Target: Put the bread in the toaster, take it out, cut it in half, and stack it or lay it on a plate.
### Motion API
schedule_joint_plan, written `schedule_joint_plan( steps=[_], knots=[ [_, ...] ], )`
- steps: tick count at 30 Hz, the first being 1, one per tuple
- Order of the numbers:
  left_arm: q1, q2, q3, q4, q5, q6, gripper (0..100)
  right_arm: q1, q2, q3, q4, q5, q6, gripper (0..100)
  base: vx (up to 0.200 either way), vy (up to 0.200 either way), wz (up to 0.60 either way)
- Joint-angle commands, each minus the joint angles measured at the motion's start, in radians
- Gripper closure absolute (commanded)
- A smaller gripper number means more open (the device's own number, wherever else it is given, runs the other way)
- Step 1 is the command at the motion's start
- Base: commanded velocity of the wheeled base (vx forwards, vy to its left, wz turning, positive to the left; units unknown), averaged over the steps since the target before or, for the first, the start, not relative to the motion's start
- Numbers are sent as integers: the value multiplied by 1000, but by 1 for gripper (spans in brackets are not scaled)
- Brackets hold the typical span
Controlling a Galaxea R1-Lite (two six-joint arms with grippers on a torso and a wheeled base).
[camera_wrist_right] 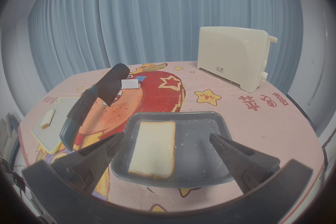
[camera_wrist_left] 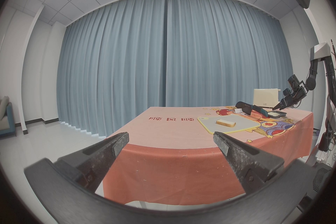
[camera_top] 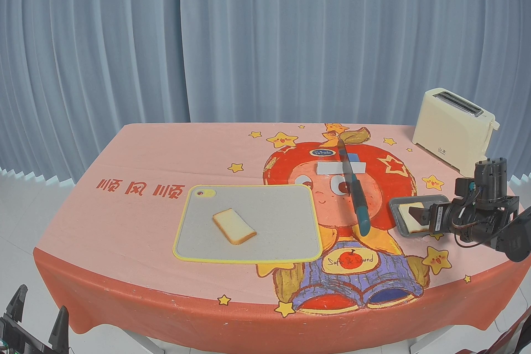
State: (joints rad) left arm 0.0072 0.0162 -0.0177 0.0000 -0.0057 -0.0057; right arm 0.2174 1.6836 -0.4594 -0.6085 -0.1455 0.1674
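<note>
One half slice of bread [camera_top: 234, 226] lies on the grey cutting board [camera_top: 276, 206] left of centre. The other half [camera_wrist_right: 154, 149] lies in the dark grey plate [camera_wrist_right: 203, 151] at the table's right. My right gripper [camera_wrist_right: 166, 138] is open and low at the plate's near edge, one finger over each side of the plate; it hovers over the plate [camera_top: 401, 204] in the head view [camera_top: 416, 215]. A teal-handled knife [camera_top: 354, 189] lies between board and plate. The cream toaster [camera_top: 453, 131] stands at the far right. My left gripper [camera_wrist_left: 170, 137] is open, below the table's front left corner [camera_top: 38, 311].
The pink printed tablecloth [camera_top: 155, 161] hangs over the table's edges. A small white card [camera_top: 332, 167] lies under the knife's blade. Blue curtains close off the back. The table's left part beside the board is bare cloth.
</note>
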Motion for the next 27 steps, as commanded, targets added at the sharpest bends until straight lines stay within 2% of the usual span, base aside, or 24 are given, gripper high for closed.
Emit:
schedule_joint_plan(
  steps=[1, 13, 27],
  knots=[
    [0, -16, 18, 0, 0, -3, 0, 11, -59, -1, 1, 1, 0, 0, 0, 0, 0],
    [0, -16, 18, 0, 0, -3, 0, 68, -200, 1, 3, 0, -6, 0, 0, 0, 0],
    [0, -16, 16, 2, 0, -2, 0, 181, -259, 21, 3, -2, 0, 0, 0, 0, 0]
  ],
)
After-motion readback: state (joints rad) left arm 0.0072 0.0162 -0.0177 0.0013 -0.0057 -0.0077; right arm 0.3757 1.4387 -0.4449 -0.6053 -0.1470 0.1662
